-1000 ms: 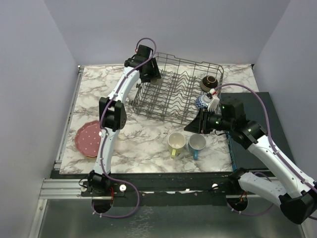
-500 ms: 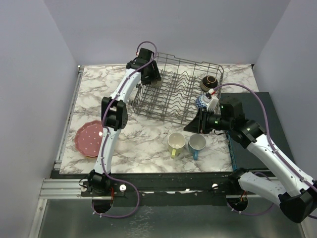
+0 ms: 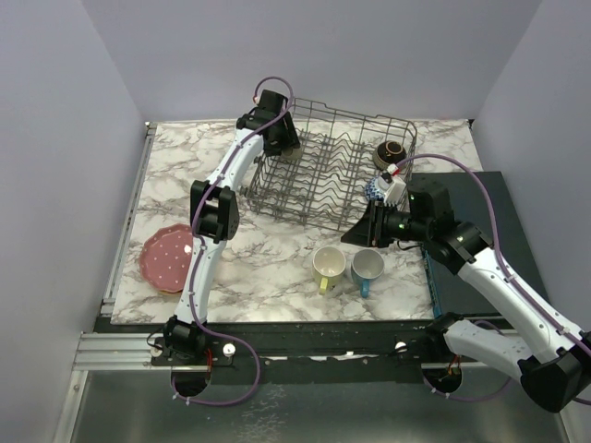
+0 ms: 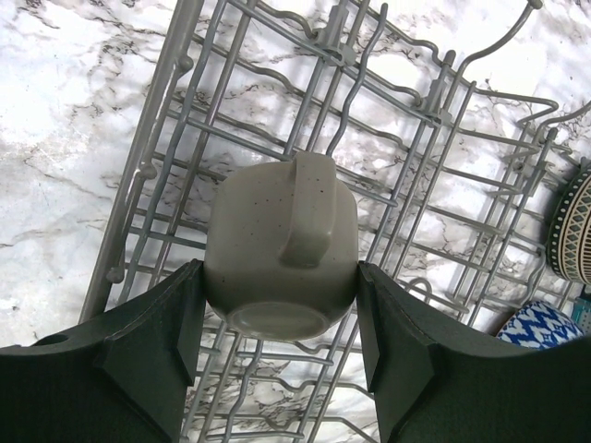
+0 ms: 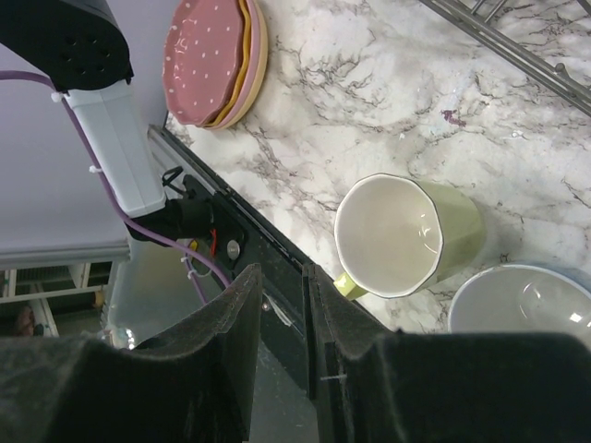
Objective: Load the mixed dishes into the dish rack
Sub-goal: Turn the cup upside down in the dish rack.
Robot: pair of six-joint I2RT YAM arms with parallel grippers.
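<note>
My left gripper (image 3: 282, 146) (image 4: 279, 272) is shut on the grey-beige mug (image 4: 277, 240). It holds the mug on its side, handle up, over the far left end of the dish rack (image 3: 332, 171) (image 4: 416, 138). My right gripper (image 3: 355, 235) (image 5: 284, 277) hovers just above and right of the pale yellow mug (image 3: 329, 266) (image 5: 406, 235), jaws a narrow gap apart with nothing between them. The blue mug (image 3: 367, 268) (image 5: 526, 300) stands beside the yellow one. A dotted pink plate tops the plate stack (image 3: 166, 257) (image 5: 212, 60) at the table's left.
A blue-white patterned bowl (image 3: 376, 190) (image 4: 540, 325) and a dark brown bowl (image 3: 391, 152) (image 4: 572, 231) sit at the rack's right end. A dark flat box (image 3: 489, 198) lies along the table's right side. The table's black front edge (image 5: 277, 240) runs well in front of my right gripper.
The left gripper has shifted slightly right with the mug over the rack. The right gripper has edged a little left toward the yellow mug.
</note>
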